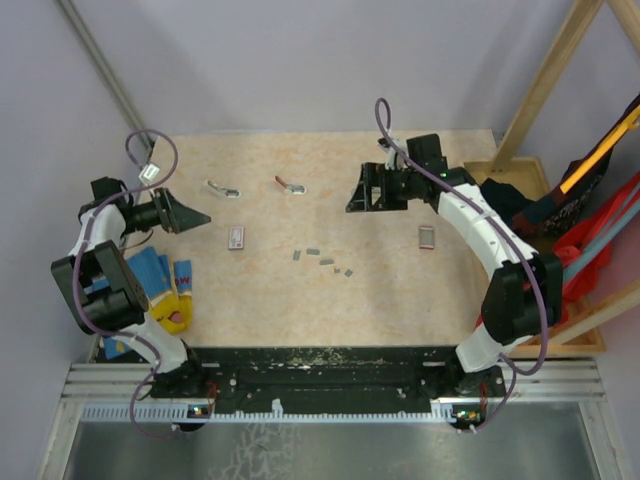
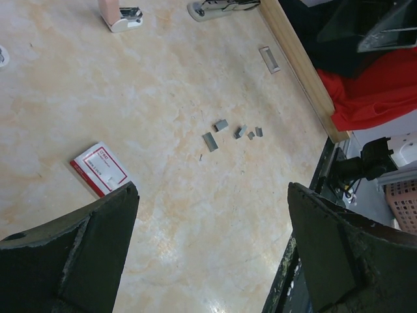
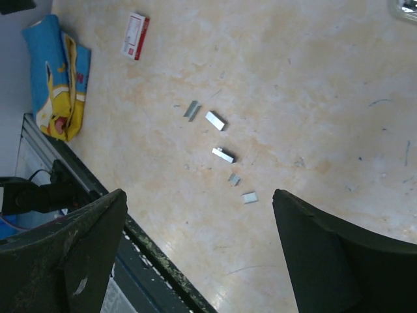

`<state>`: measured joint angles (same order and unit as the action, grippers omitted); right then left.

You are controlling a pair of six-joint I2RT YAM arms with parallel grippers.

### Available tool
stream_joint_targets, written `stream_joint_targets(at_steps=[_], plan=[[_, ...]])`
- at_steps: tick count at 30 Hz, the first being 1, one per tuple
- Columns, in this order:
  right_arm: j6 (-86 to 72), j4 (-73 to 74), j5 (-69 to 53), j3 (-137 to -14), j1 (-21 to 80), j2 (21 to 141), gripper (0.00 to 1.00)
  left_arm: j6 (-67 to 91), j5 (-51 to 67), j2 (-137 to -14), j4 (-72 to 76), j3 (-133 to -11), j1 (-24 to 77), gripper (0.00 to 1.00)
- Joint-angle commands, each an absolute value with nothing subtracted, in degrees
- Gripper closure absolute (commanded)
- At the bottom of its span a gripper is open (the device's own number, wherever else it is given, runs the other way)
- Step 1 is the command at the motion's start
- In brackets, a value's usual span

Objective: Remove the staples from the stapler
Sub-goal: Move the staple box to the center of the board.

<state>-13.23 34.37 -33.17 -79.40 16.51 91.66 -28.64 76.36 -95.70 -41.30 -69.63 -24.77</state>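
Note:
Several small grey staple strips [image 1: 325,260] lie loose in a short row on the table's middle; they also show in the left wrist view [image 2: 225,130] and the right wrist view [image 3: 218,140]. A silver-grey and dark stapler [image 2: 221,8] shows only partly, at the top edge of the left wrist view and in the right wrist view's top right corner [image 3: 407,8]. In the top view it is hidden by the right arm. My left gripper [image 1: 190,215] [image 2: 212,189] is open and empty at the table's left. My right gripper [image 1: 358,195] [image 3: 199,192] is open and empty at the back right, above the table.
Two small staplers lie at the back. One red-and-white box [image 1: 236,237] [image 2: 99,169] [image 3: 135,36] lies left of the staples, another [image 1: 427,236] [image 2: 269,57] lies right. A blue-yellow pack [image 1: 165,285] sits at the left edge. A wooden frame [image 1: 540,90] and red cloth [image 1: 600,250] border the right.

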Motion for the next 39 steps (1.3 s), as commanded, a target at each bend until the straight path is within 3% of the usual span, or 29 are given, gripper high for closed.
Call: stream_joint_targets(at_steps=[1, 16, 21, 28, 39], plan=[[-18.07, 29.12, -35.77, -77.72, 19.16, 86.33, 0.07, -34.10, 77.93, -98.09, -46.59, -71.62, -25.30, 0.00], [-19.44, 23.49, -35.88, -74.20, 21.18, 81.31, 0.06, -33.23, 79.57, -97.75, -44.82, -70.37, -25.31, 0.00], [-12.54, 26.65, -33.58, -74.04, 20.63, 82.93, 0.06, -33.33, 79.22, -95.50, -44.82, -69.70, -25.31, 0.00], [-6.49, 26.84, -51.70, -71.89, 9.11, 86.63, 0.05, -35.84, 77.01, -91.28, -44.87, -68.31, -25.31, 0.00], [5.15, 30.02, -28.94, -70.18, 7.68, 83.00, 0.05, -33.61, 72.90, -87.07, -39.97, -65.41, -25.32, 0.00]])
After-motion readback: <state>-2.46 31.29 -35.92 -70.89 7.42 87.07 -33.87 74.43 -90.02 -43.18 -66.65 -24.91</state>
